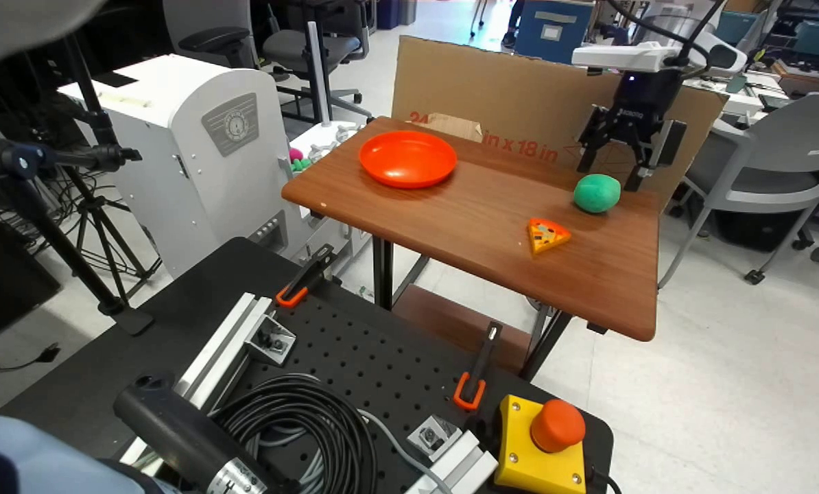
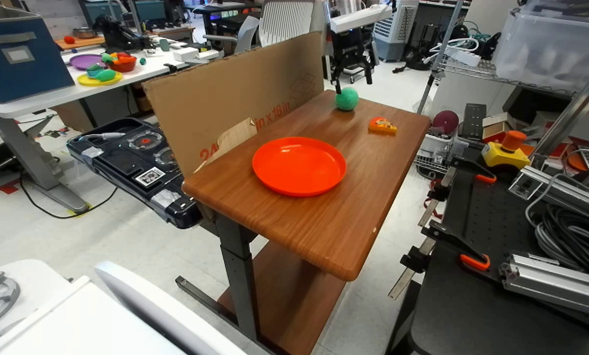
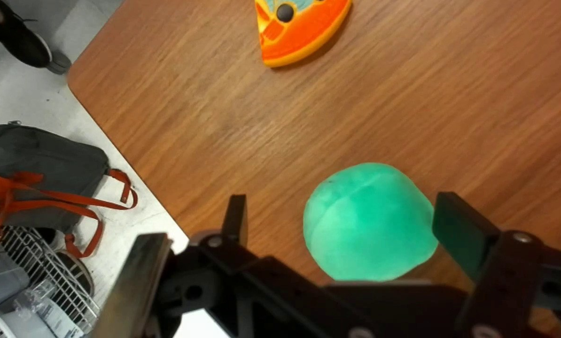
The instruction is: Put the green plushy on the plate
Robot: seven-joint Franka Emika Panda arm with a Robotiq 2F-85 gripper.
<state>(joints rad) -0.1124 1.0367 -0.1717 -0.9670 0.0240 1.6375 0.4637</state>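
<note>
The green plushy [image 1: 597, 193] is a small round ball on the wooden table, near the end away from the plate; it also shows in an exterior view [image 2: 347, 99] and the wrist view [image 3: 370, 225]. The orange-red plate [image 1: 408, 159] lies flat at the table's opposite end, with nothing on it; it shows in an exterior view [image 2: 299, 166] but is out of the wrist view. My gripper [image 3: 340, 202] is open above the plushy. In the wrist view the right finger is against or very near the plushy; a gap separates the left finger from it. The plushy's lower edge is hidden by the gripper.
An orange-yellow wedge toy [image 1: 545, 235] lies on the wooden table [image 1: 478, 219] near the plushy; it also shows in the wrist view [image 3: 304, 35]. A cardboard panel [image 2: 245, 93] stands along one long table edge, close beside the gripper. A black workbench [image 1: 382, 343] stands opposite.
</note>
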